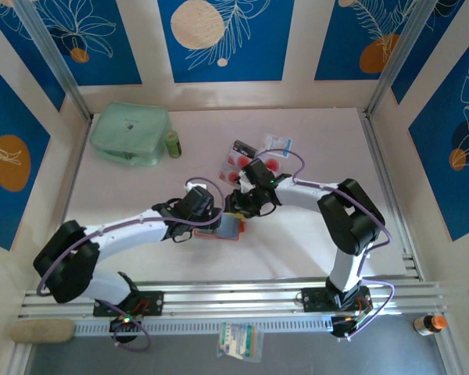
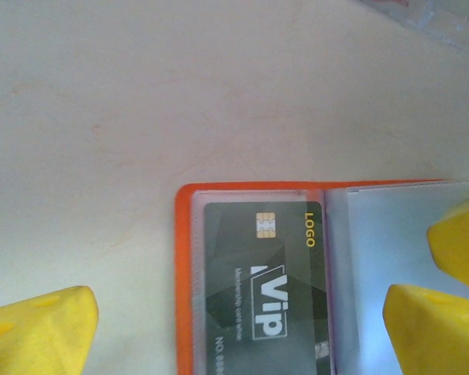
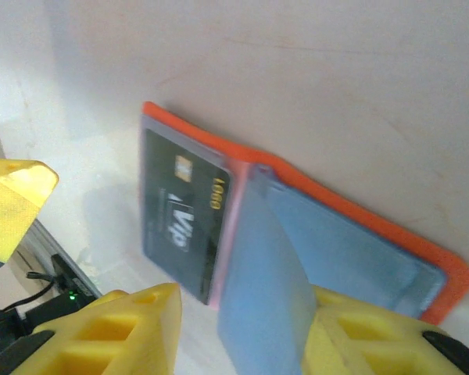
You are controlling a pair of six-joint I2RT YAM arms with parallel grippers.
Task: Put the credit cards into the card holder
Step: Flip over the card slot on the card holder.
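Yellow fingers (image 3: 133, 328) of the right gripper (image 3: 246, 308) flank a flap of the card holder (image 3: 352, 242), grip undeterminable; left gripper (image 2: 238, 305) released. Insertion under way; next requires fetching remaining credit cards (image 1: 241, 162).

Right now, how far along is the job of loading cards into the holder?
Done: one dark VIP card sits in a clear sleeve of the open orange card holder.
In hand: the right gripper straddles a raised sleeve leaf, and the left gripper hangs open over the holder. No card shows between either pair of fingers.
Nearby: a clear plastic bag with red round prints lies on the table beyond the holder.
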